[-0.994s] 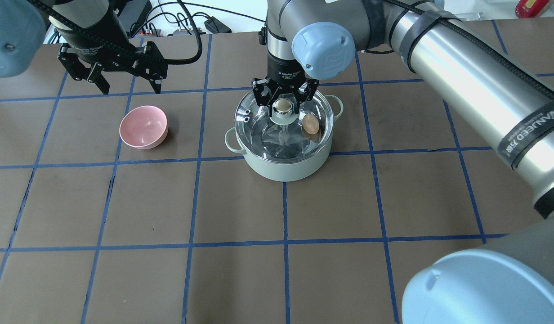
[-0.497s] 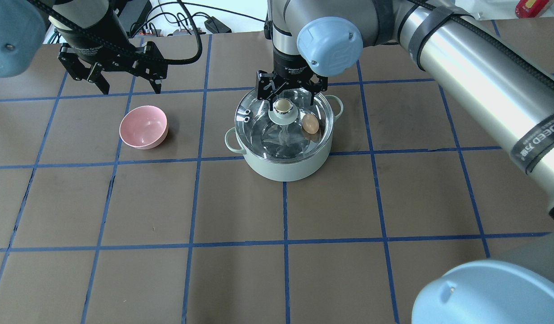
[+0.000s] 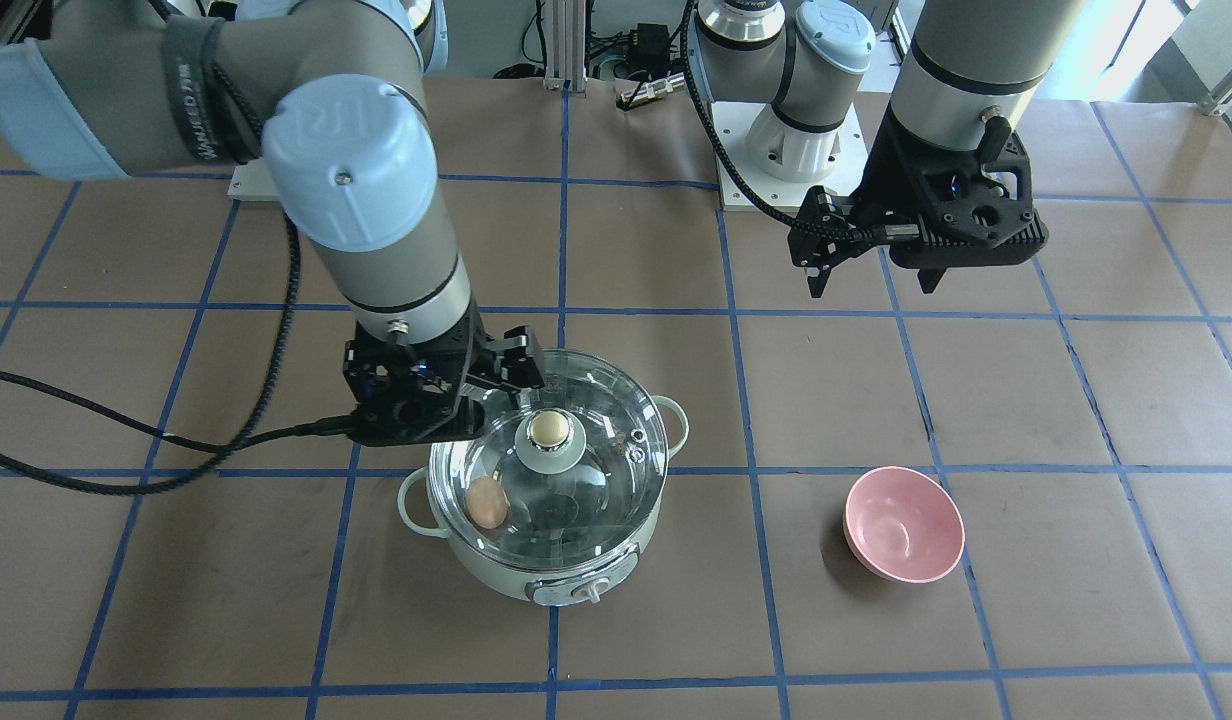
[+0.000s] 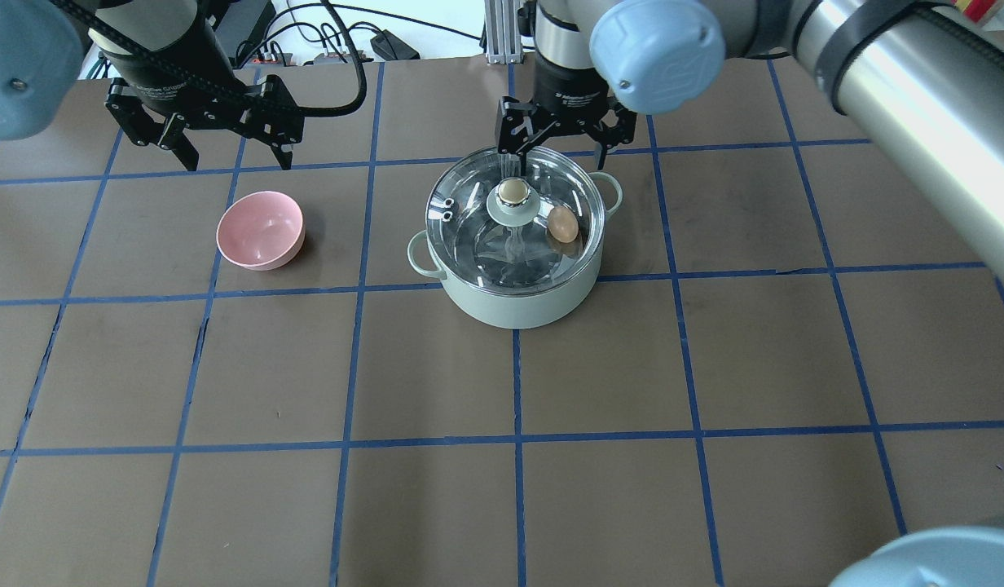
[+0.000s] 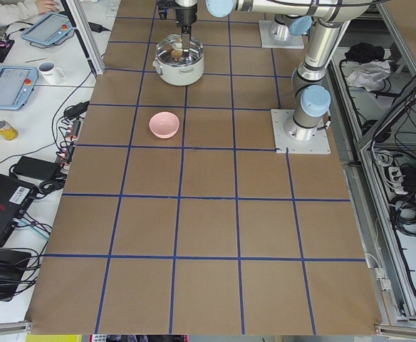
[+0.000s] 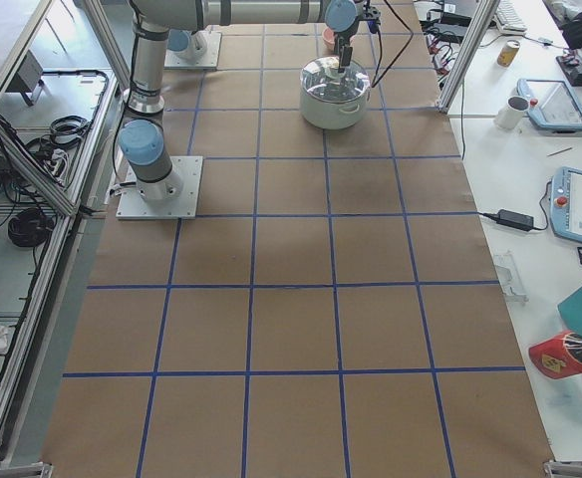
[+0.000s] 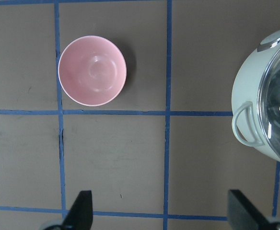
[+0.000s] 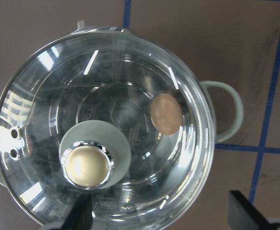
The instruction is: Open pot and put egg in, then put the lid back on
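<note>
The pot (image 4: 514, 303) stands on the surface (image 4: 437, 375) with its lid (image 4: 473, 244) seated level on the rim, the knob (image 4: 513, 191) upright at the lid's centre. The egg (image 4: 561, 223) lies inside the pot, seen through the glass, on the steel bottom between the knob and the handle (image 4: 610, 188) on the robot's right. The right tool (image 4: 564, 148) hangs above the pot, clear of the lid and touching nothing, offset from the knob toward that same handle. Its jaws are spread wide and hold nothing. In the right wrist view the fingers (image 8: 245, 213) show only at the lower edge, with the knob near one of them, not between the two, and the egg farther into the pot on the handle side. The lid's two vent rings (image 4: 446, 209) sit near the rim on the side of the pot opposite the egg. The pot's control knob (image 3: 588, 592) faces away from the robot. A pink bowl (image 4: 260, 230) rests upright on the surface, well apart from the pot on the robot's left. The left tool (image 4: 237, 163) hangs above the surface on the robot's side of the bowl, nearer the pot than the bowl is, its jaws also spread and holding nothing. Its wrist view looks down on the bowl and on the pot's left handle and rim.
</note>
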Tool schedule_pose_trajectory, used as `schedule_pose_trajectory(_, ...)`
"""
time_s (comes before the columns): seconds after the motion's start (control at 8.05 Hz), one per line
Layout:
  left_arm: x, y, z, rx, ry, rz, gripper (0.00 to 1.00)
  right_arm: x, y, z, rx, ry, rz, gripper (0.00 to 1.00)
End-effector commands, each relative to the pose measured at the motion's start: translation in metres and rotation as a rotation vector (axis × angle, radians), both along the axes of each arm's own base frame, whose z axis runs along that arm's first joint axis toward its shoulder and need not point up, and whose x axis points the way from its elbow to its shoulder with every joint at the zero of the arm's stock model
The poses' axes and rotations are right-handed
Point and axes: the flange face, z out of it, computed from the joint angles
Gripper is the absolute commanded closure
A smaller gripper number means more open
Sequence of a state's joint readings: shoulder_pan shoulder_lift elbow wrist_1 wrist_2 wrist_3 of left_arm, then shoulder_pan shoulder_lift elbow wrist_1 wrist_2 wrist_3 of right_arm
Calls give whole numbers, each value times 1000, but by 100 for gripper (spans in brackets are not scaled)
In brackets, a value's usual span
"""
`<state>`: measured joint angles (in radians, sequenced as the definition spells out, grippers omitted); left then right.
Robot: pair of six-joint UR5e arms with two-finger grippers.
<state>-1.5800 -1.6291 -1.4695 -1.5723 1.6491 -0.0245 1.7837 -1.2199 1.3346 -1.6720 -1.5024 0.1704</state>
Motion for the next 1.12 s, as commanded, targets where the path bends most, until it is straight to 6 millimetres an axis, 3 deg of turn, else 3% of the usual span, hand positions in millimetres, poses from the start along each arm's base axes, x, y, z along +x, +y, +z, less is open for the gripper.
schedule_pose_trajectory(0.0, 0, 0, 0, 0, -1, 0, 0, -119, 13, 27, -18, 8, -184, 0)
schedule_pose_trajectory(0.37, 0, 0, 0, 0, -1, 0, 0, -142, 15, 31, -30, 136, -181, 0)
schedule_pose_trajectory(0.62, 0, 1, 1, -2, -1, 0, 0, -142, 17, 36, -42, 134, -182, 0)
schedule_pose_trajectory(0.99, 0, 1, 1, -2, -1, 0, 0, -139, 20, 26, -24, 117, -182, 0)
